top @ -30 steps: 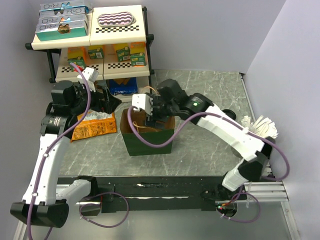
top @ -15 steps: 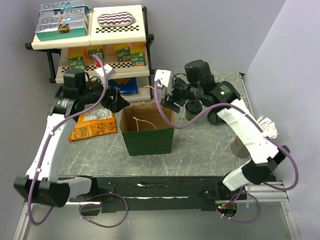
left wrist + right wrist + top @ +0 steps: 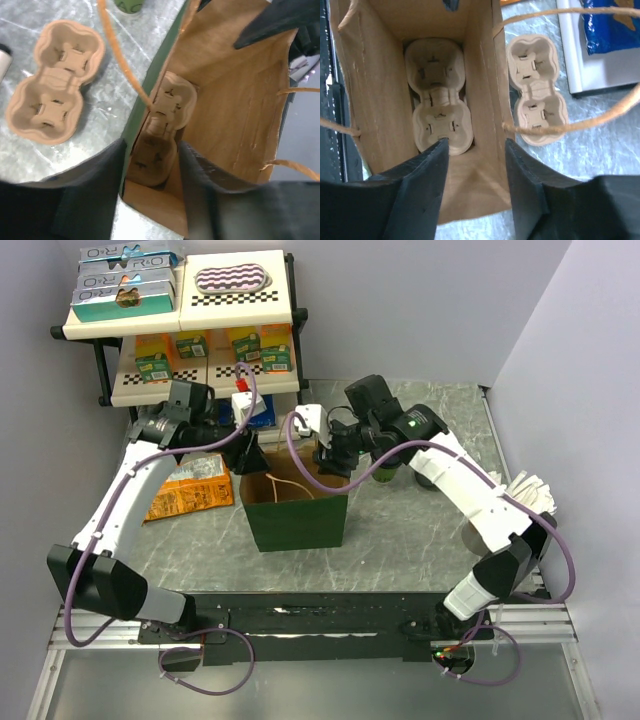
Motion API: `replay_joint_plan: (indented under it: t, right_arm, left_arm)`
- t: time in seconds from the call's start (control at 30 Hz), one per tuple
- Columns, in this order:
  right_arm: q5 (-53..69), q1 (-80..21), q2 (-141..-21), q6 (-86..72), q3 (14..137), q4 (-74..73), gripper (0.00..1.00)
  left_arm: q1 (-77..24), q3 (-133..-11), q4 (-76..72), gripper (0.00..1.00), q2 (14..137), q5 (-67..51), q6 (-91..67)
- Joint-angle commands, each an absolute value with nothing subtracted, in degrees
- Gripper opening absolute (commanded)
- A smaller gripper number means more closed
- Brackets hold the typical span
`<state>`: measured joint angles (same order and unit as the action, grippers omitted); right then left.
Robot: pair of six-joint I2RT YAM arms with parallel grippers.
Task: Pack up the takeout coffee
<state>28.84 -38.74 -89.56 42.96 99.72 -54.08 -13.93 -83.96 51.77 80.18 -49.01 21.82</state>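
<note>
Takeout coffee (image 3: 129, 5) is not packed yet. The green cup stands on the tabletop (image 3: 420, 540) outside the bag. It is cut off by the top edge of the left wrist view, and from above it sits just right of the bag, mostly under the right arm. Whether it has a lid I cannot tell.

The green paper bag (image 3: 296, 522) stands upright in the middle of the overhead view, mouth up. At its bottom lies a brown two-cup pulp carrier (image 3: 437, 107), pushed towards one wall, both wells empty. A second carrier (image 3: 52, 85), also empty, lies flat on the tabletop just beside the bag.

The left fingers (image 3: 95, 200) straddle one wall of the bag, one inside and one outside. A clear gap shows between them, so they are apart and not pinching the paper. The right fingers (image 3: 427, 185) straddle the wall on the other side in the same way, apart and gripping nothing.

As I judge the risks, if both pairs close on the paper and pull unevenly, the light bag could skew, tip or tear at the rim. With both arms at the mouth, neither is free for the cup, and letting go may let the mouth sag. The twine handles (image 3: 125, 67) loop across the opening and could snag a finger or the cup going down. A cup landing on the carrier's ridge rather than in a well would lean and might spill.
</note>
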Motion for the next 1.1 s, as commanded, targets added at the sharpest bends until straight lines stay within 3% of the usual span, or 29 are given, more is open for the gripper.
replay_joint_plan:
  t: [0.0, 0.13, 0.17, 0.2, 0.3, 0.43, 0.6, 0.87, 1.07]
  right_arm:
    - [31.7, -39.0, -91.8, 43.9, 99.6, -51.3, 0.45]
    - [31.6, -39.0, -92.5, 42.4, 98.9, -48.5, 0.29]
    - [31.5, -39.0, -92.5, 42.3, 99.0, -48.4, 0.25]
    - [31.5, -39.0, -92.7, 42.2, 99.8, -48.6, 0.15]
    - [31.5, -39.6, -92.6, 42.4, 102.3, -51.0, 0.00]
    - [28.1, -42.3, -86.7, 42.9, 97.9, -49.1, 0.00]
    - [20.2, -49.9, -78.1, 45.2, 85.9, -41.3, 0.00]
    - [15.3, -53.8, -77.1, 43.0, 83.9, -38.9, 0.00]
    - [11.6, -55.4, -67.3, 42.7, 68.8, -22.7, 0.00]
  left_arm:
    - [-15.5, -87.2, 54.4, 0.40, 81.6, -52.6, 25.5]
    - [-16.3, -86.8, 54.1, 0.29, 81.4, -52.6, 26.1]
    - [-16.7, -86.7, 54.0, 0.20, 81.3, -52.7, 26.4]
    - [-16.9, -86.8, 54.3, 0.16, 81.1, -53.0, 26.5]
    - [-17.4, -88.8, 56.4, 0.04, 80.1, -54.1, 27.4]
    - [-17.5, -88.0, 54.9, 0.01, 74.5, -52.2, 27.0]
    - [-19.4, -78.0, 45.1, 0.01, 62.9, -47.6, 23.2]
    - [-26.0, -69.9, 39.6, 0.01, 54.5, -39.7, 26.4]
    - [-30.6, -66.1, 36.7, 0.01, 49.7, -31.7, 28.7]
